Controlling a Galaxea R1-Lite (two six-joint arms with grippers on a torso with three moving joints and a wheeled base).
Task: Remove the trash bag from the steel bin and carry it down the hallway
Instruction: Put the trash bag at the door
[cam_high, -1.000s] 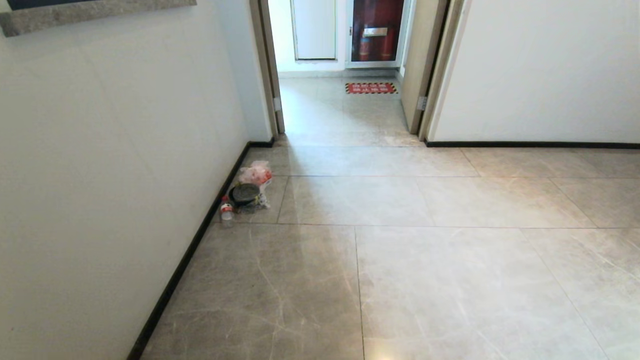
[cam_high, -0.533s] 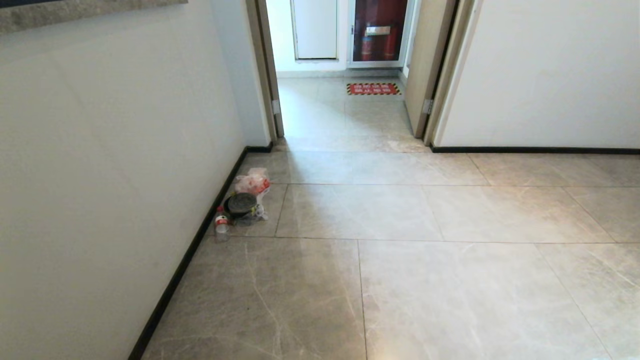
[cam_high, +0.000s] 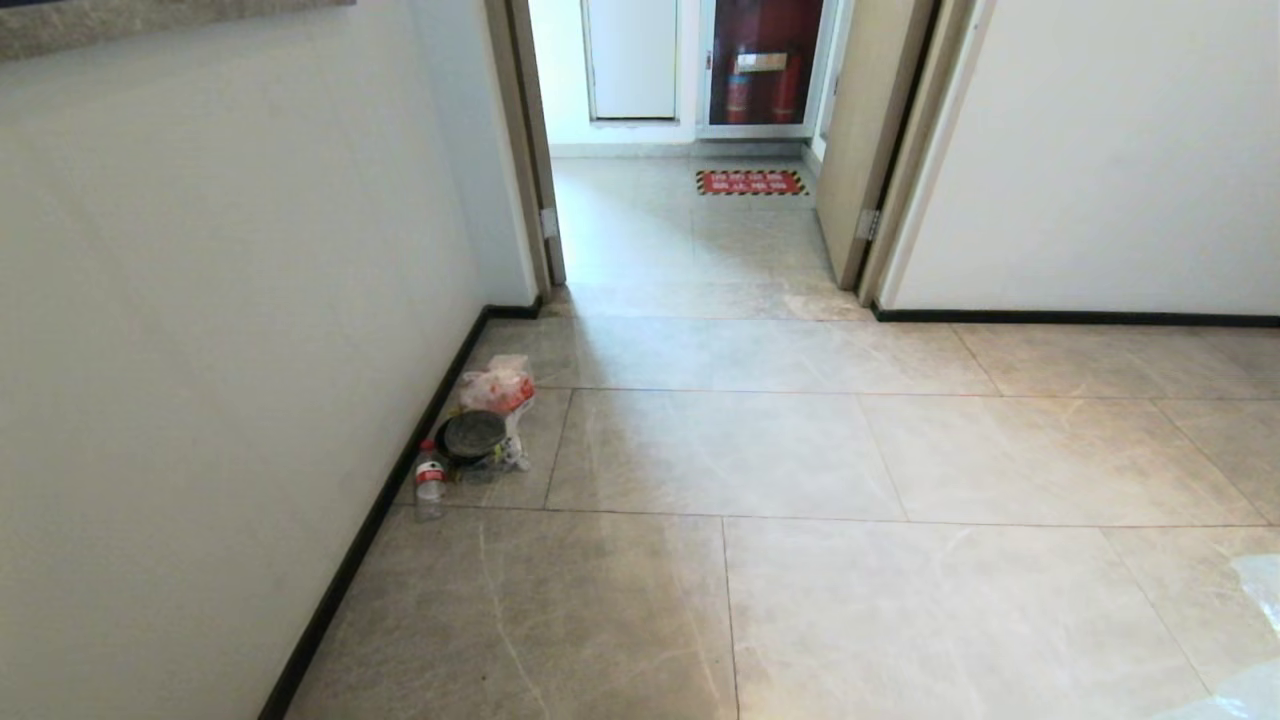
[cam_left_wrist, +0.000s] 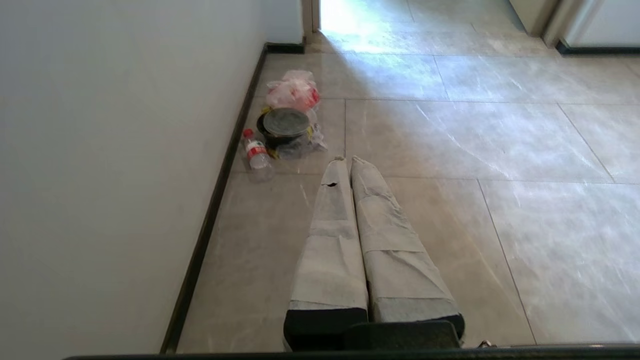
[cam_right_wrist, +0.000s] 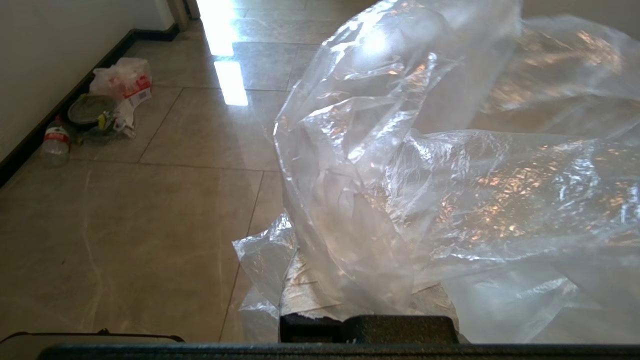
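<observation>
The trash bag (cam_right_wrist: 425, 175), thin clear crinkly plastic, billows in front of my right gripper (cam_right_wrist: 361, 210), which is shut on its gathered edge; the fingertips are veiled behind the film. A corner of the trash bag (cam_high: 1262, 590) shows at the head view's lower right edge. My left gripper (cam_left_wrist: 346, 160) is shut and empty, its taped fingers pressed together above the floor tiles. The hallway (cam_high: 690, 230) opens straight ahead through a doorway, with a red mat (cam_high: 750, 182) at its far end. The steel bin is out of view.
Rubbish lies against the left wall (cam_high: 200, 350): a white bag with red print (cam_high: 497, 385), a black round container (cam_high: 474, 433) and a plastic bottle (cam_high: 429, 480). An open door leaf (cam_high: 855, 130) stands on the doorway's right side. A fire-extinguisher cabinet (cam_high: 762, 60) is beyond the mat.
The whole head view has shifted: the camera has moved forward, so the rubbish pile and doorway sit nearer. The clear bag's edge has come into the lower right corner.
</observation>
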